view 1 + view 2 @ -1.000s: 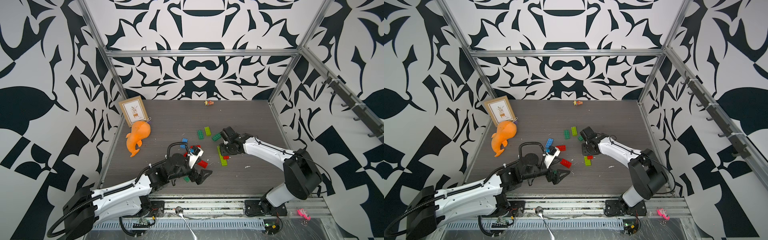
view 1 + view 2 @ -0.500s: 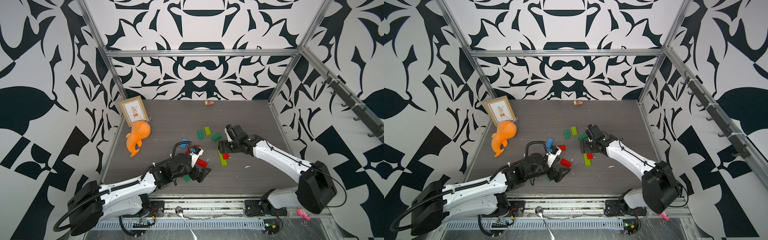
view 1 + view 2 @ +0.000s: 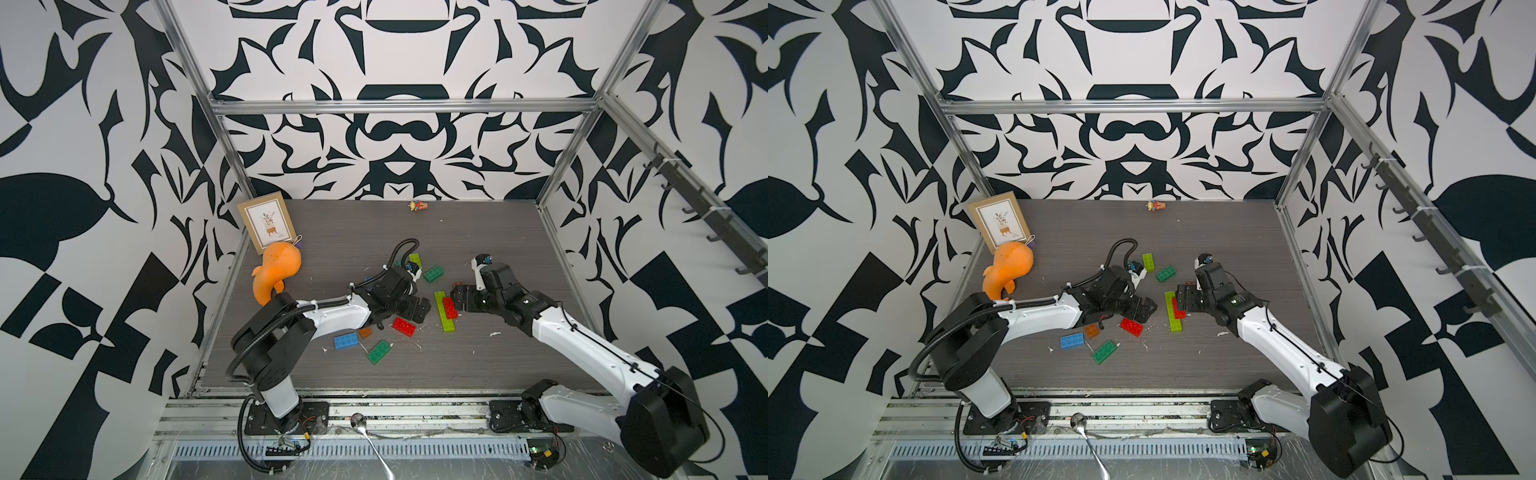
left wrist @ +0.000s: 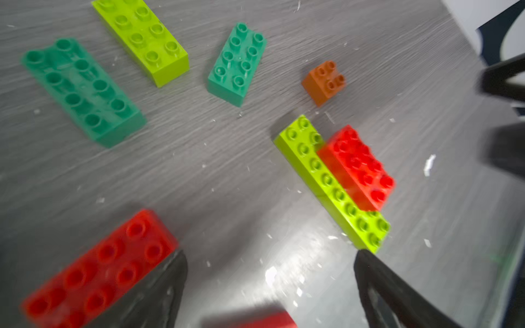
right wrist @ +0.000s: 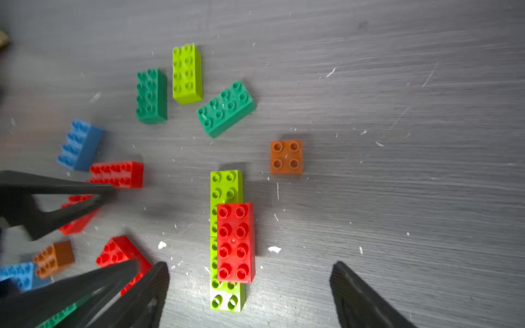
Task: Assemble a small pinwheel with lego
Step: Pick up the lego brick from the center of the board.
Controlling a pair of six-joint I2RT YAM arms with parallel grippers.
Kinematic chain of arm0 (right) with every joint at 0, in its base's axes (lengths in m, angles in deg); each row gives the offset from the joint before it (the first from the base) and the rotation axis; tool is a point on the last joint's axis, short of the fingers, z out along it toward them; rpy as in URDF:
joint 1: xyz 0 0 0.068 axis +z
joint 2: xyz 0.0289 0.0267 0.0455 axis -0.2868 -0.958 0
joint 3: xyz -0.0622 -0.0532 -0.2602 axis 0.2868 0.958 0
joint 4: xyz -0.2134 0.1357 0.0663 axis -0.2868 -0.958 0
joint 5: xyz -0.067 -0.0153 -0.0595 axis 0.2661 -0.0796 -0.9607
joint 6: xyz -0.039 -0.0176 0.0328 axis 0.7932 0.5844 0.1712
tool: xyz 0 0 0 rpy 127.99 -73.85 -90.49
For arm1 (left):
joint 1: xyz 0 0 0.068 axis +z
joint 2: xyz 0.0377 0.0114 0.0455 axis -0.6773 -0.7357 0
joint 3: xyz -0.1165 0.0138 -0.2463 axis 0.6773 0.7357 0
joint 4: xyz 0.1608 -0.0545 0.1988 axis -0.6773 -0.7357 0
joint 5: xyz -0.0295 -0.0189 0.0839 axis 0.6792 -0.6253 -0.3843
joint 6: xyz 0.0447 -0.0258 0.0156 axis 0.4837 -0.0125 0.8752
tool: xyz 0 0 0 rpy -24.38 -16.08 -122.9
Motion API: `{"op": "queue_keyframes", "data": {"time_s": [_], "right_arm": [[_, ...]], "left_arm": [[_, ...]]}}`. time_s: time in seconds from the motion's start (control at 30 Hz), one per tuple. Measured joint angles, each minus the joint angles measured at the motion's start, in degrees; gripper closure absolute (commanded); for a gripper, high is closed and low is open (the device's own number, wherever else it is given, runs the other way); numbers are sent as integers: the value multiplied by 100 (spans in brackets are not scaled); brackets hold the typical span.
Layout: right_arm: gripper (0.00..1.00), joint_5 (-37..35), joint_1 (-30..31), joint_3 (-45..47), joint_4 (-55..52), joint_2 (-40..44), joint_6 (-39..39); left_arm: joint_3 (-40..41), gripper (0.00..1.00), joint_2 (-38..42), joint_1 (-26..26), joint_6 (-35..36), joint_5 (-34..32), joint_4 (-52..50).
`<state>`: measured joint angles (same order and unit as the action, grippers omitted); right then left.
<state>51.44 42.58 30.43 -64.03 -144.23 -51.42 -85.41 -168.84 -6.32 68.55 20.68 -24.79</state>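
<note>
Two lime lego bricks lie end to end as a strip with a red brick pressed on top, seen in both top views. My right gripper is open, its fingers above the table just right of the strip's back half without touching it. My left gripper is open just left of the strip. A loose red brick lies by one of its fingers. One orange square sits beside the strip.
Loose bricks lie around: two dark green and a lime one farther back, and blue, orange and green ones toward the front. An orange plush and a picture frame stand at the back left.
My right gripper opened and let go of the red brick, which now sits on the lime strip. My left arm moved away from the front edge toward the strip, uncovering the front bricks.
</note>
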Motion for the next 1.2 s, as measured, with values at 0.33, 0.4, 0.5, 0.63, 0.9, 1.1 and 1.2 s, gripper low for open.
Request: {"op": "queue_keyframes", "data": {"time_s": [0.33,0.4,0.5,0.63,0.9,1.1,1.2], "right_arm": [[0,363,-59,326,407,341,-22],[0,389,-59,361,407,461,-9],[0,398,-59,409,417,625,15],[1,424,-59,415,426,658,26],[3,472,-59,420,426,570,42],[3,509,-59,422,431,564,42],[3,557,-59,422,463,507,42]], "left_arm": [[-1451,14,-1582,225,1047,374,-55],[-1709,14,-1773,293,1147,426,-79],[-2044,18,-2026,459,1272,520,-98],[-2275,19,-2201,634,1357,614,-103],[-2590,29,-2380,752,1777,988,-337],[-2833,37,-2457,730,2098,1097,-754],[-2988,40,-2529,719,2227,1102,-916]]}}
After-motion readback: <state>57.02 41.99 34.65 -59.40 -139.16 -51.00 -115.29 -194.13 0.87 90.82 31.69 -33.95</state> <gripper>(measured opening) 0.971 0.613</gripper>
